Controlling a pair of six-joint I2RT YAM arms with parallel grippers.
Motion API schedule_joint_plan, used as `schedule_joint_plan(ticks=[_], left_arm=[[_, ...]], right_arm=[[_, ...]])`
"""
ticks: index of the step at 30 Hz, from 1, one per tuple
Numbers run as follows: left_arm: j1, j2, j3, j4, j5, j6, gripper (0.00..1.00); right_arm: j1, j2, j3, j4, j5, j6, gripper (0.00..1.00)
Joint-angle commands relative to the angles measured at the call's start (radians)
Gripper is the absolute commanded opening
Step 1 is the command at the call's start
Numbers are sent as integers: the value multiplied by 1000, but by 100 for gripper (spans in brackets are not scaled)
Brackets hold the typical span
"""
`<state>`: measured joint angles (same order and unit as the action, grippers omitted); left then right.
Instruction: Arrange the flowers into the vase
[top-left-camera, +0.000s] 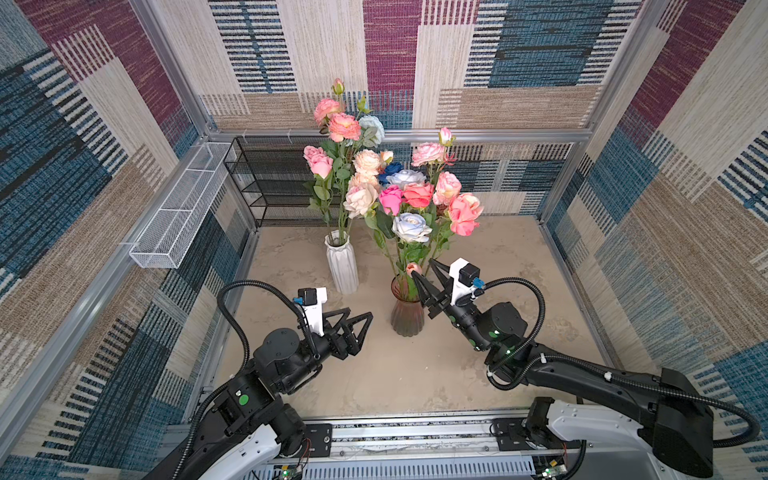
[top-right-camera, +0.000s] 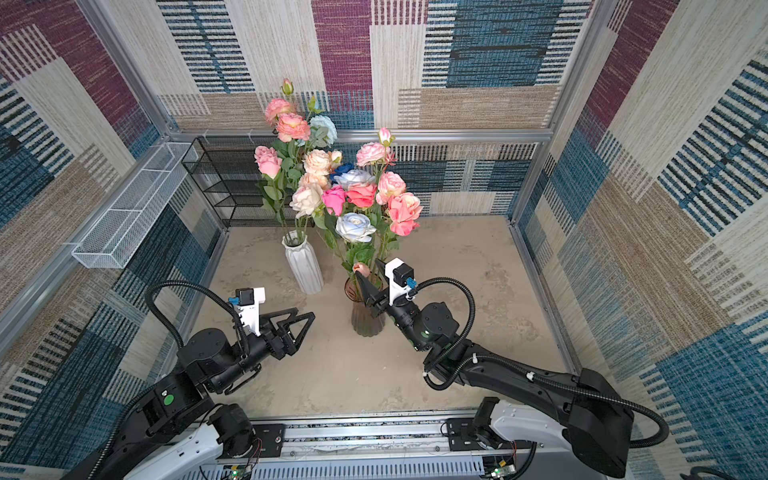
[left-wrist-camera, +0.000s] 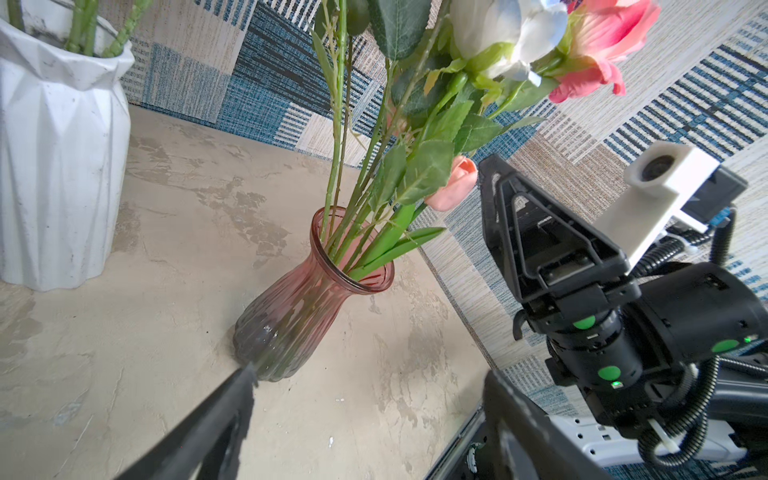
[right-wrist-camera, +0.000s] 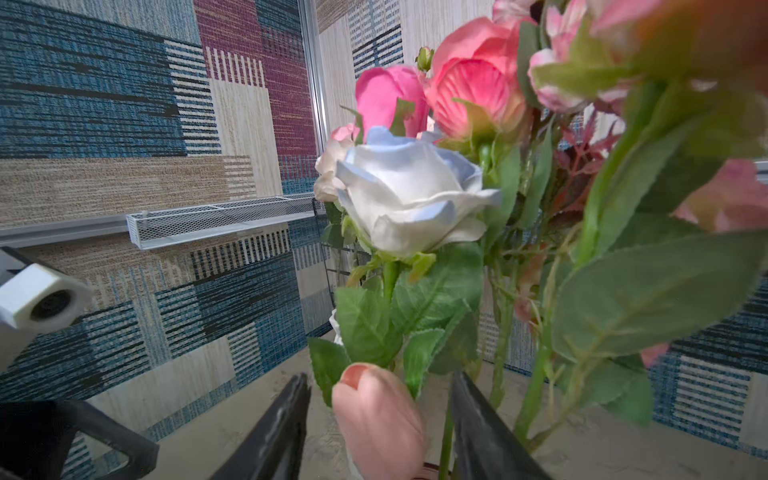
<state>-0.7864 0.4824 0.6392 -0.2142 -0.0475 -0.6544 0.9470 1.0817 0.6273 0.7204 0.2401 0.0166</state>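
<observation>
Right gripper (top-left-camera: 424, 270) stands parted around a pink bud (right-wrist-camera: 378, 415), gripping nothing; left gripper (top-left-camera: 360, 315) hangs wide, empty.

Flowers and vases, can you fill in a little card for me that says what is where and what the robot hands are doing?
white vase: upright on the table, holding tall roses
pink glass vase: upright beside the white vase, holding mixed flowers
peach bud: low, just above the pink glass vase's rim
right gripper: open, jaws either side of the peach bud, not squeezing it
left gripper: open, empty, apart from the pink glass vase
</observation>
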Motion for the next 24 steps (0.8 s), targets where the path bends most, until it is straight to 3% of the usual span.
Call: schedule_joint_plan(ticks=[1, 5, 7, 8, 9, 14, 17, 20, 24], left_arm=[[1, -10, 14, 12, -31, 12, 89], [1, -48, 4, -4, -101, 15, 95], [2, -71, -6, -15, -154, 13, 97], [1, -82, -12, -19, -185, 6, 99], [1, -95, -22, -17, -212, 3, 99], [1, -118, -61, 8, -358, -25, 99], [1, -62, -32, -7, -463, -6, 99], [16, 60, 51, -102, -614, 18, 99], [114, 194, 103, -101, -674, 134, 99]], right_arm=[[1, -71, -23, -123, -76, 126, 69], [2, -251, -146, -160, -103, 217, 74], [2, -339, -200, -188, -76, 239, 85], [2, -380, -227, -210, -52, 245, 96], [1, -417, -247, -242, -18, 259, 100], [1, -499, -289, -424, 219, 376, 100], [-9, -486, -264, -541, 358, 455, 100], [-118, -397, -203, -643, 331, 525, 100], [-339, -276, -183, -617, 127, 537, 100]])
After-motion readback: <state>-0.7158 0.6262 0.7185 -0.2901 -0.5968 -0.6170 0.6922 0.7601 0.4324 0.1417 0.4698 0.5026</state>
